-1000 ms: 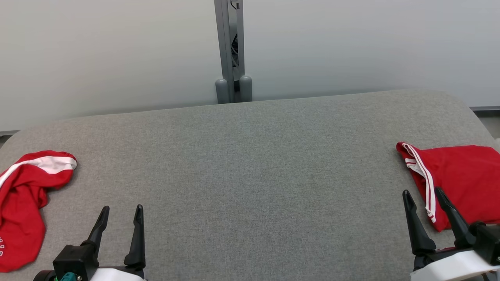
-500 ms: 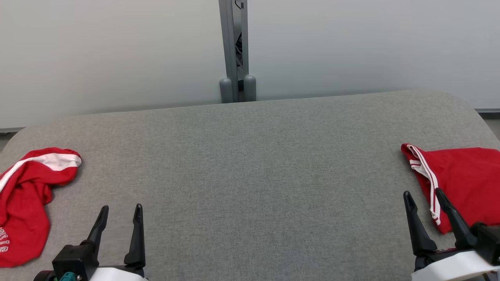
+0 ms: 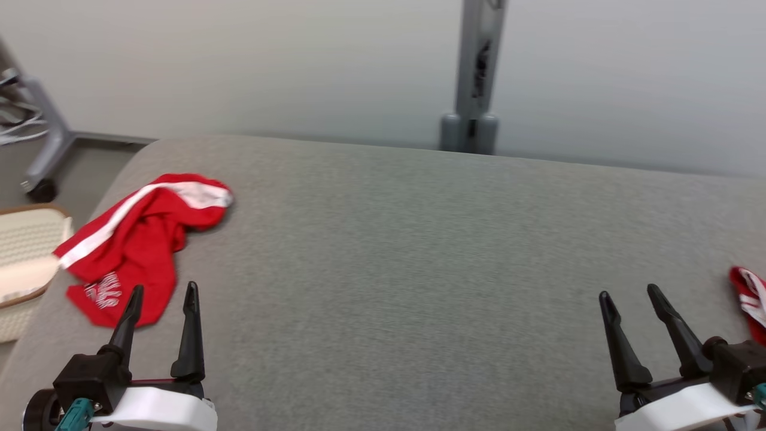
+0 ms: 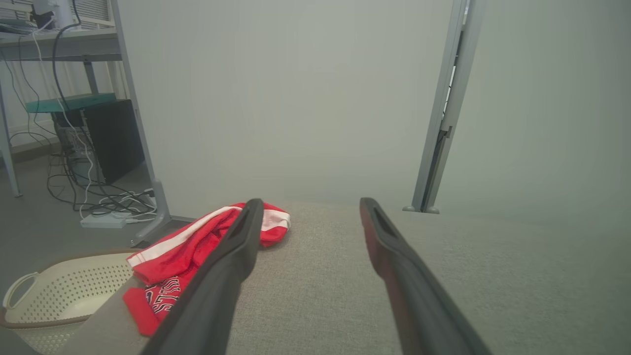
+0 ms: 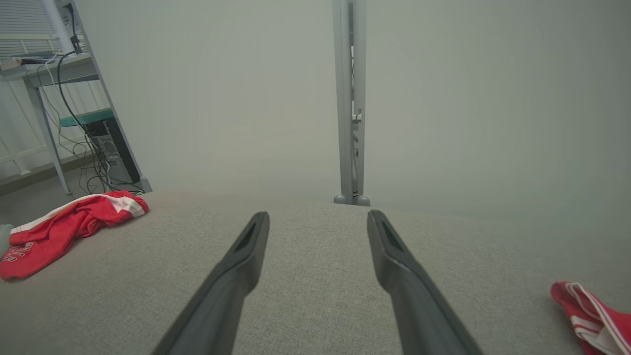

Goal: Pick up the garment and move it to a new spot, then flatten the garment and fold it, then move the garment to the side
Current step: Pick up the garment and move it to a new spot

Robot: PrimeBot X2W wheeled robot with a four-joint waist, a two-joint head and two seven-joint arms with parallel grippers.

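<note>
Pointing forward over the soft grey cloth-covered table (image 3: 389,269), the left pincer (image 3: 164,287) has its two long dark fingers (image 3: 191,335) spread wide apart, with nothing between them. The crumpled red cloth garment with a broad white stripe and white letters (image 3: 134,239) lies on the table just ahead of this pincer and a bit to its left. One fingertip shows over the garment's near edge in the head view, but it is well above it and does not touch it. A cream plastic basket with little holes (image 3: 24,257) sits further out to the left, past the table edge. The right pincer (image 3: 629,291) is wide open too and holds nothing. Near its right side lies a second red cloth piece with thin white stripes (image 3: 748,299). A tall grey metal post (image 3: 476,66) stands far ahead, between the two pincers.
</note>
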